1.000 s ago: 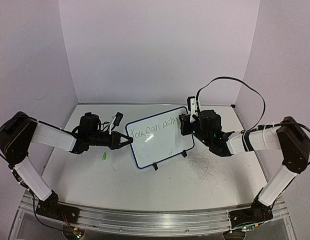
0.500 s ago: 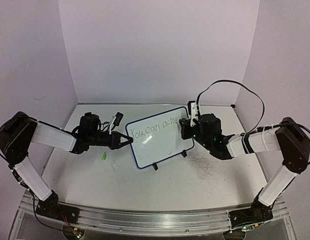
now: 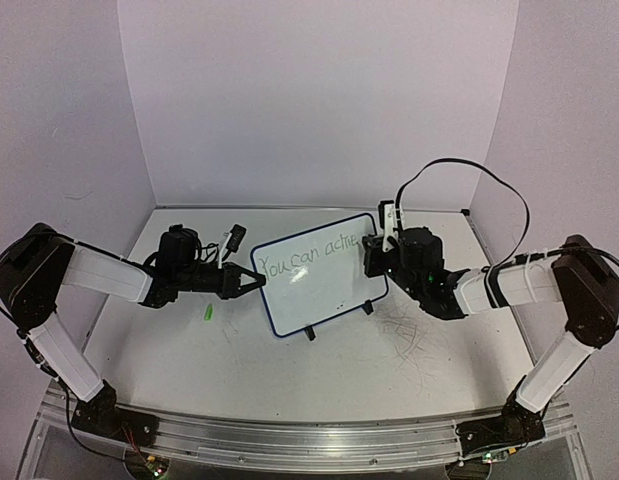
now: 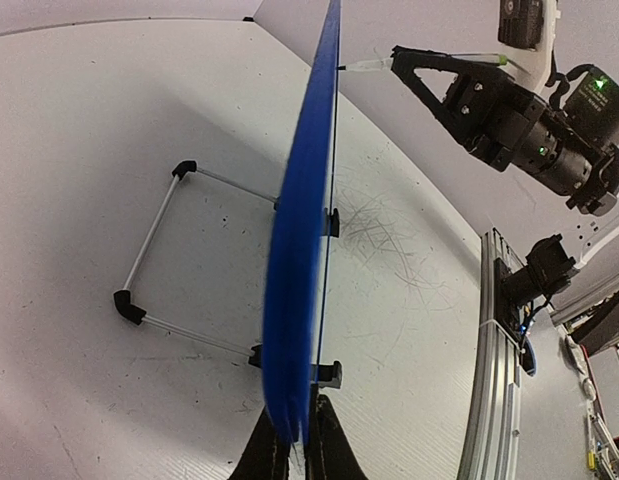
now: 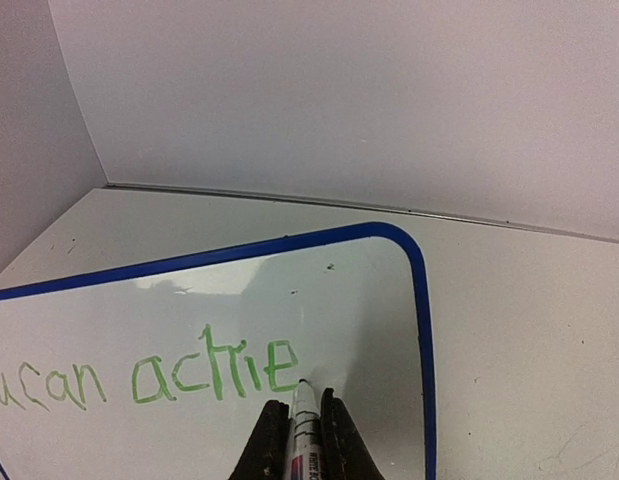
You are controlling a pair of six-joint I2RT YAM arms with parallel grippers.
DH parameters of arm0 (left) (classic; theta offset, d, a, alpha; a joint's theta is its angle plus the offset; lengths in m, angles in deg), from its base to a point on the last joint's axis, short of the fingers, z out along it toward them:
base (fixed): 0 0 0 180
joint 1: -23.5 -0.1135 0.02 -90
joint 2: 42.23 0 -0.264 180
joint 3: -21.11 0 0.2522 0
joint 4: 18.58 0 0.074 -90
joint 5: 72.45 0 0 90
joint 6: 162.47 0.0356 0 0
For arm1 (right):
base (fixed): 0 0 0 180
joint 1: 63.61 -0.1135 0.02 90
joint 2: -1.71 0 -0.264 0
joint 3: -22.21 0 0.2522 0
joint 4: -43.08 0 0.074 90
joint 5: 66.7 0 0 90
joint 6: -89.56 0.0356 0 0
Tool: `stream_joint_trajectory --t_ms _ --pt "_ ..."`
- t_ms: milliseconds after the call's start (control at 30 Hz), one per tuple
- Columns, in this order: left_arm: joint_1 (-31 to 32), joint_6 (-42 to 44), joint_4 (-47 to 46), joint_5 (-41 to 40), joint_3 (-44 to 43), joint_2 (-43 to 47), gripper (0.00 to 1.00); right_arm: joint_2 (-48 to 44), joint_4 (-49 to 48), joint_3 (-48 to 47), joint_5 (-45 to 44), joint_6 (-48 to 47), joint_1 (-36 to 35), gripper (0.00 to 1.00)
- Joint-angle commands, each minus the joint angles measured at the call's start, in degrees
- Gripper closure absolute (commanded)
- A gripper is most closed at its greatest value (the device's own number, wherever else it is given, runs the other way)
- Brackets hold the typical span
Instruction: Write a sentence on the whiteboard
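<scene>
Whiteboard point(image 3: 324, 290) is being propped tilted on its black feet mid-tabletop point(image 3: 239, 360), between the two arms. Its left edge is being pinched by the fully closed left hand point(image 4: 294, 450); in that wrist view the board is being seen edge-on, so its face is hidden. A marker point(image 5: 305, 410) is being clamped in the closed right hand point(image 5: 299, 440), tip touching the board just past the last green letter. Sentence point(image 5: 214, 372) is being read as "You can ac..ie": middle letters unclear, start cut off in the right wrist view. Marker label print is too small to read.
</scene>
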Motion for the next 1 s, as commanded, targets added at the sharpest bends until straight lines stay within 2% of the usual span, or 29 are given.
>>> stream_joint_trajectory --t_ms 0,333,967 --pt "-0.1 4.3 3.6 -3.6 -1.1 -1.5 1.0 -5.2 -4.8 2.5 2.7 -0.9 0.2 1.0" --pt "-0.1 4.2 3.5 -3.7 -0.9 -1.0 1.0 -0.9 -4.3 -1.8 2.8 -1.2 1.1 1.0" --pt "-0.1 4.2 3.5 -3.4 -0.9 -1.3 1.0 1.1 -2.6 -2.7 -0.1 -1.6 1.2 1.0"
